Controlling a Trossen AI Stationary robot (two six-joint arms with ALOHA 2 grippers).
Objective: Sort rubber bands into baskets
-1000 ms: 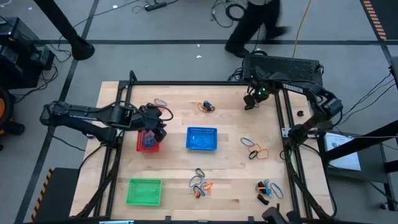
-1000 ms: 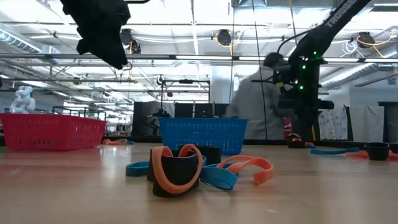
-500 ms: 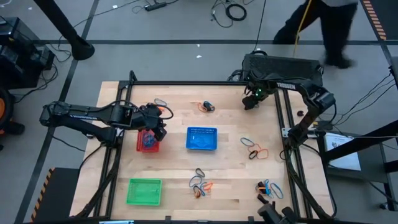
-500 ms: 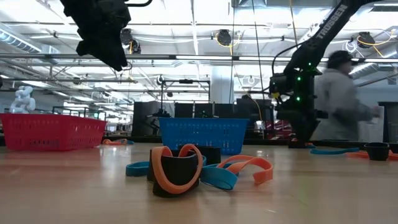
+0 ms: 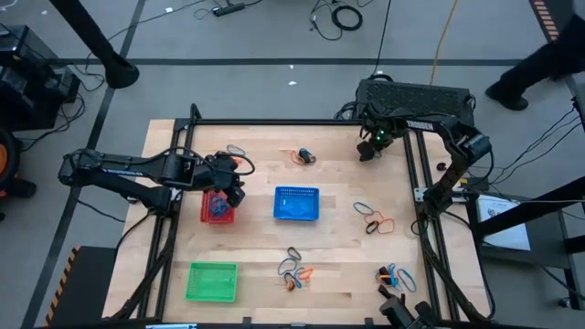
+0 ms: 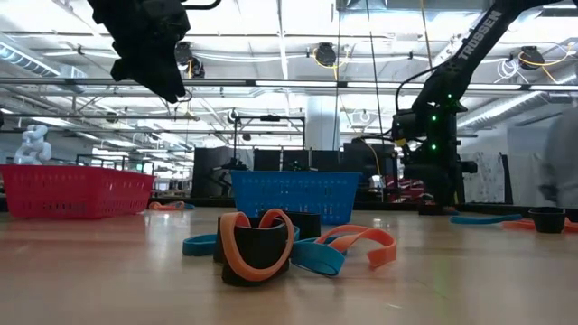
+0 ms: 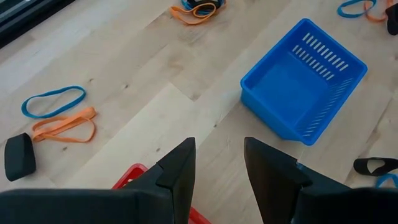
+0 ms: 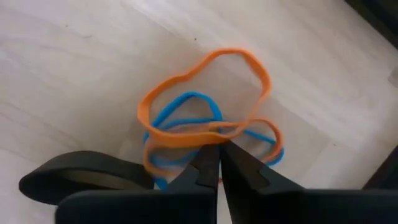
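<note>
Red basket (image 5: pixel 206 216), blue basket (image 5: pixel 297 205) and green basket (image 5: pixel 212 281) stand on the wooden table, with rubber bands scattered around them in small heaps. My left gripper (image 5: pixel 230 188) hangs open above the red basket, nothing between its fingers (image 7: pixel 217 149). My right gripper (image 5: pixel 367 152) is down at the table's far right corner, shut (image 8: pixel 215 152) on a heap of orange and blue rubber bands (image 8: pixel 205 118). A black band (image 8: pixel 74 174) lies beside that heap. My right gripper's shut fingertips meet on the heap where an orange strand (image 8: pixel 193 138) and a blue strand cross. The fingers come from above, pointing down. The tips hide which strands lie between them. The bands lie flat and slack on the table.
More band heaps lie at the far middle (image 5: pixel 304 157), far left (image 5: pixel 236 149), right (image 5: pixel 371 217), near middle (image 5: pixel 292 270) and near right (image 5: pixel 393 277). The black frame rails (image 5: pixel 274 122) run along the table's edges. A person (image 5: pixel 539 68) moves beyond the far right corner.
My right gripper has sunk toward the table at the far right corner. The person behind the table has walked off toward the right.
</note>
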